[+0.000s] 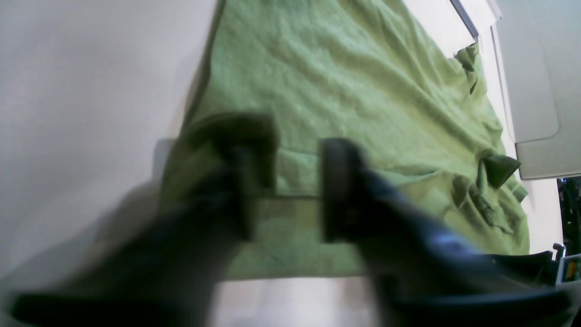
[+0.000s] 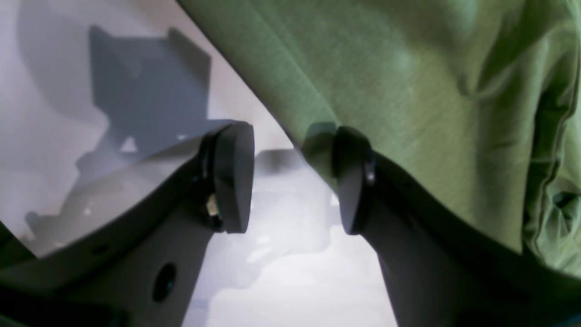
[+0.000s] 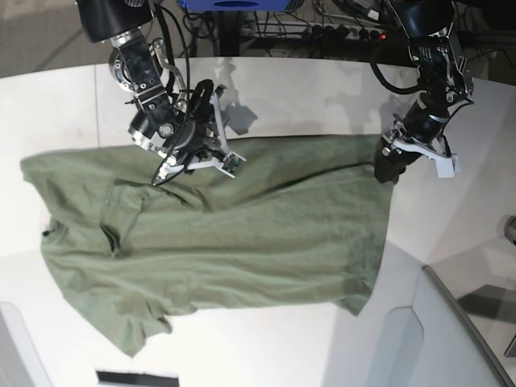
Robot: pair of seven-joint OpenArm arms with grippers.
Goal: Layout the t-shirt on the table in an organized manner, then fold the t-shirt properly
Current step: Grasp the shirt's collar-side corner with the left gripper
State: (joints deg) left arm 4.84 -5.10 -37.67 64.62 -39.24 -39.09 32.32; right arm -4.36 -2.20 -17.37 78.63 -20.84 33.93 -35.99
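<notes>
T-shirt (image 3: 242, 234): soft, wrinkly green cotton, lying spread across the middle of the table, one sleeve crumpled at the near left.
Table (image 3: 322, 89): smooth white top.
Left claw (image 1: 297, 190): blurred black pads straddling the shirt's far-right hem; grip unclear.
Right claw (image 2: 295, 179): rounded pads standing spread, one resting on the far-left cloth edge.

Behind my workspace a dark floor strewn with tangled black cables (image 3: 266, 32), a power strip (image 3: 343, 32) with a red light, a blue unit (image 3: 240, 4) at the top edge, a grey translucent panel (image 3: 439, 339) at the near corner
</notes>
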